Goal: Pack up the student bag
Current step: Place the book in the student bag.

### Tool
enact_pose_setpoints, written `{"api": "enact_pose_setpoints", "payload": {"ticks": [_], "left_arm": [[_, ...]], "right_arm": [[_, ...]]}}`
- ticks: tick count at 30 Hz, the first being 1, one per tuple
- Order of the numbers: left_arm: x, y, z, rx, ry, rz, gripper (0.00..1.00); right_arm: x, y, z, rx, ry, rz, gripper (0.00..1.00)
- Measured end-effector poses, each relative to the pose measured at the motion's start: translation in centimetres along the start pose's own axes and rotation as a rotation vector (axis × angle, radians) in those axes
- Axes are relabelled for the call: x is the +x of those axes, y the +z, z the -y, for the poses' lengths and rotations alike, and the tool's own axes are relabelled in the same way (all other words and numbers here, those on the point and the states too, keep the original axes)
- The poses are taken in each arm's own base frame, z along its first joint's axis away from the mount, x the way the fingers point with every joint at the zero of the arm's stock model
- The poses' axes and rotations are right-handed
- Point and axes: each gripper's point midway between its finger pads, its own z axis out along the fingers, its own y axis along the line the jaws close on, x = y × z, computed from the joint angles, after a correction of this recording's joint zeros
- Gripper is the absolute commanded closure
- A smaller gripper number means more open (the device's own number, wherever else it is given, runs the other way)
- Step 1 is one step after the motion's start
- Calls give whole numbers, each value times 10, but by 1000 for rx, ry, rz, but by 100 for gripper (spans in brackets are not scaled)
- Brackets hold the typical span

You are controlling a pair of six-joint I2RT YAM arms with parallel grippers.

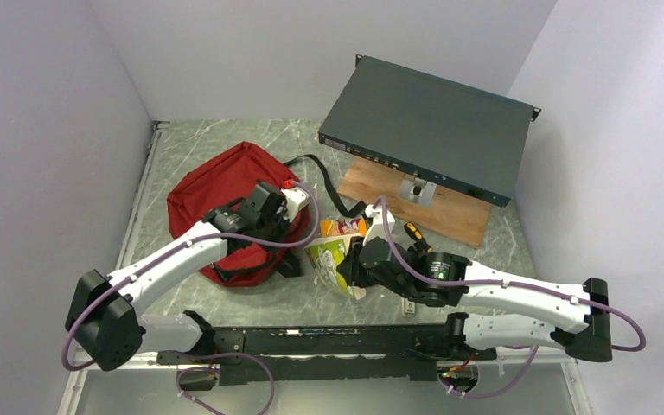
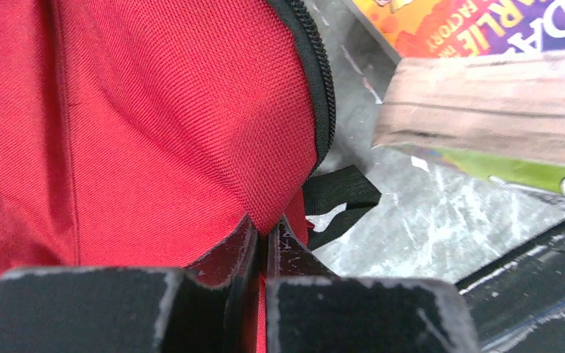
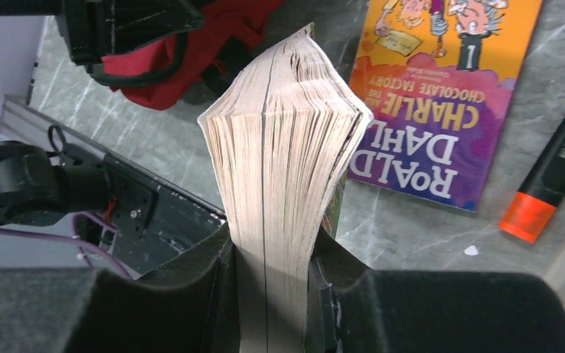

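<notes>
Seen from above, the dark red soft fabric backpack lies slumped left of centre on the grey marbled table. Nothing looks packed yet, as far as I can judge. The left gripper sits at the backpack's right edge, and the right gripper holds a thick green-covered paperback book just beside it. In the left wrist view, the jaws are pinched on a fold of red cloth beside the black zip, probably to lift the opening. In the right wrist view, the jaws clamp the book's pages, while an orange and purple Roald Dahl paperback and an orange-tipped black highlighter lie on the table, not yet packed.
</notes>
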Motion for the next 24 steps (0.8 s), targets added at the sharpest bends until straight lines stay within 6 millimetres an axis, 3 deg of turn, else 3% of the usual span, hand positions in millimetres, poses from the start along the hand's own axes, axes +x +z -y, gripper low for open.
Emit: {"api": "enact_pose_setpoints", "payload": {"ticks": [6,11,13,14,19,24], "left_arm": [[3,4,10,167,-75,-19,89],[6,11,15,255,-130,-47,73],[5,12,17,276,-139,-45,72],[5,12,18,283,-143,-47,72],[7,16,19,286,-161,-69,98],[6,16,8,220,-164,-60,100]], "right_arm": [[1,0,-11,-39,16,-22,100],[1,3,-16,-42,23,-29,100],[2,4,-16,-40,29,-35,100],[2,5,-15,-39,37,-37,100],[-5,9,-14,-37,107,-38,100],[-15,17,-11,-44,260,-47,100]]}}
